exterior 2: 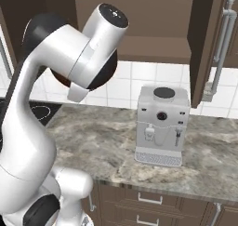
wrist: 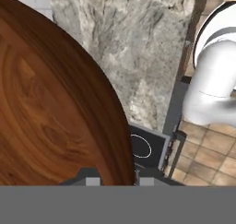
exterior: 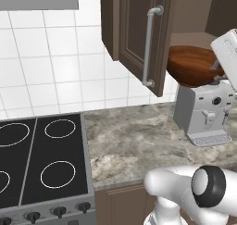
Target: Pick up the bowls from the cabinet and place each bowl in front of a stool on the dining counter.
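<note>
The glossy reddish-brown wooden bowl (exterior: pixel 192 64) hangs in the air just in front of the open brown cabinet (exterior: pixel 134 34), above the coffee machine. My gripper (exterior: pixel 216 75) grips it at its right rim, shut on the bowl. In the hand view the wooden bowl (wrist: pixel 50 108) covers the left half, and its rim runs down into my gripper (wrist: pixel 119 181) at the bottom edge. The cabinet door (exterior 2: pixel 204 43) stands swung open, with its long silver bar handle (exterior: pixel 148 46) facing me.
A white coffee machine (exterior: pixel 206 113) stands on the marbled stone worktop (exterior: pixel 129 140) under the cabinet. A black stove (exterior: pixel 41 159) lies to the left. My own arm (exterior 2: pixel 69 62) arches high over the worktop. Tiled floor (wrist: pixel 207 154) shows far below.
</note>
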